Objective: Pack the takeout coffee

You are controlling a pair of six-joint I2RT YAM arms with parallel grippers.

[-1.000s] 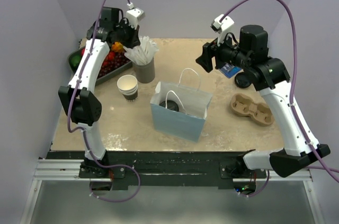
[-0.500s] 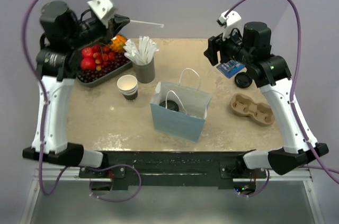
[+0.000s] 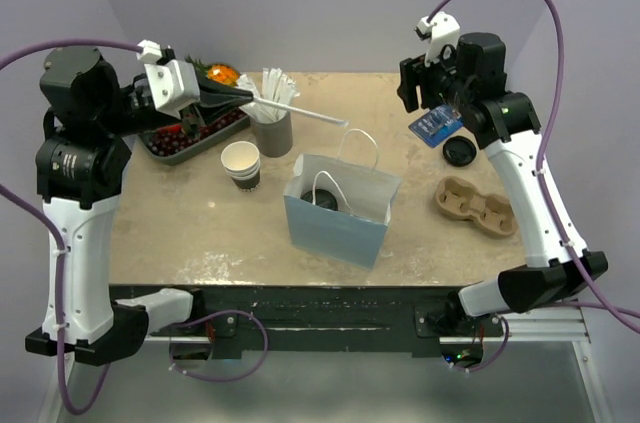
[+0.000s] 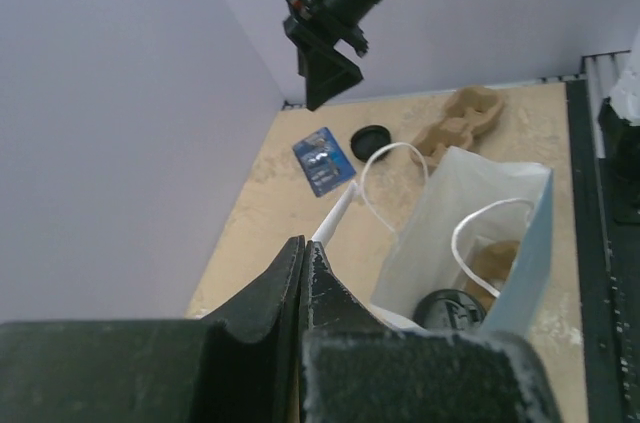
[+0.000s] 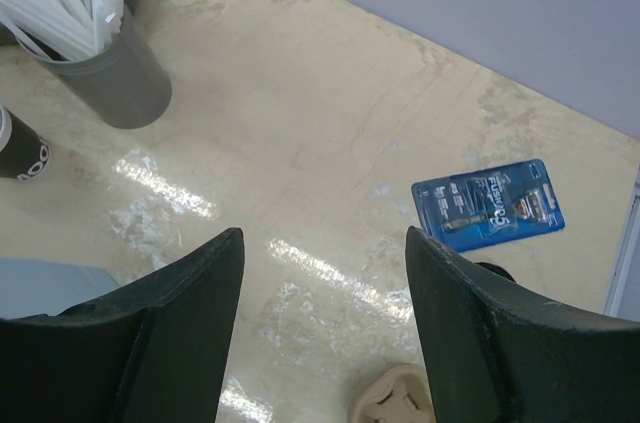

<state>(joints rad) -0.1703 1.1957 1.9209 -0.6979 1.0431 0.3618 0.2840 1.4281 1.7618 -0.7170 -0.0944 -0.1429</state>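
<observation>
Takeout coffee [image 3: 325, 200]: inside the blue-grey paper bag [image 3: 340, 218], low down, black lid facing up; same spot as half a second ago.
Paper bag: upright near the middle of the bench [image 3: 230, 233], mouth open, both white handles raised; not moved.
Left jaws: together, clamped on a white stick [image 3: 300, 115].
White stick: slanted from the jaws towards the bag, free end beside the bag's rear handle; contact with the handle not discernible.
Change, left side: half a second ago held high at the rear left, stick pointing right over the bench's back edge; now lower, stick angled down at the bag. One second ago down at the grey cup [image 3: 272, 130] of white sticks.
Right jaws: apart, nothing between them, raised above the far right of the bench, over the blue packet [image 5: 490, 208].
Change, right side: drawn slightly further towards the back wall than half a second ago.
Unmoved items: lidless cup stack [image 3: 241, 163] just beside the grey cup; fruit tray [image 3: 190, 138] at the rear left; loose black lid [image 3: 459, 151] between the blue packet and the cardboard cup carrier [image 3: 475, 206].
</observation>
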